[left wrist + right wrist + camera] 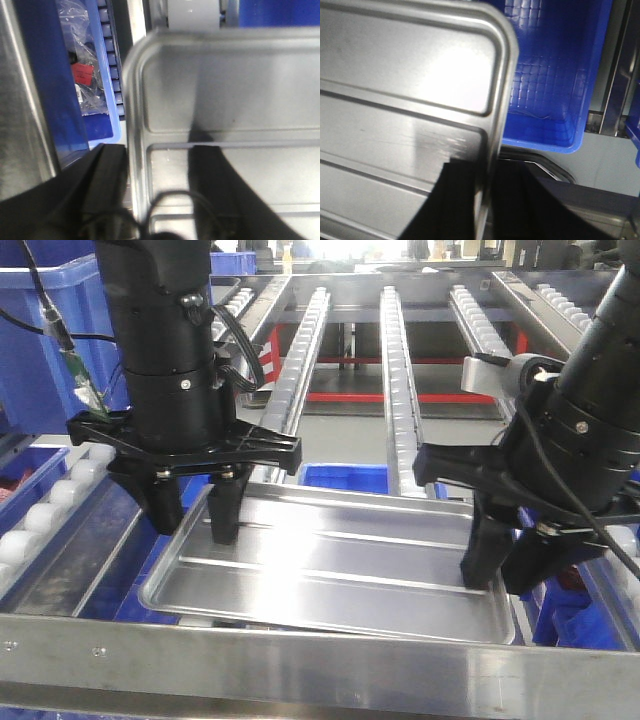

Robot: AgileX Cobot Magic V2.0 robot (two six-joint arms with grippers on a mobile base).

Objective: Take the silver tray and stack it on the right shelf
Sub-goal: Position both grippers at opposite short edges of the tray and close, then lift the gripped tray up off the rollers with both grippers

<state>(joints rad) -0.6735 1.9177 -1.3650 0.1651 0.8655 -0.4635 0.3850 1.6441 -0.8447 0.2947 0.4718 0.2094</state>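
Note:
The silver tray (330,565) lies long side across the lower end of the right shelf (300,350), just behind the steel front bar (300,665). Its two raised ribs show along the floor. My left gripper (195,515) is open and straddles the tray's left rim (134,125). One finger is outside the rim and the other stands well inside on the tray floor (225,100). My right gripper (505,575) is shut on the tray's right rim (497,115), with a finger close on each side of it.
White roller rails (395,370) slope up behind the tray. Below the shelf sit a blue bin (545,75) to the right and a blue crate with bagged parts (85,75) to the left. Another roller lane (60,495) runs at the far left.

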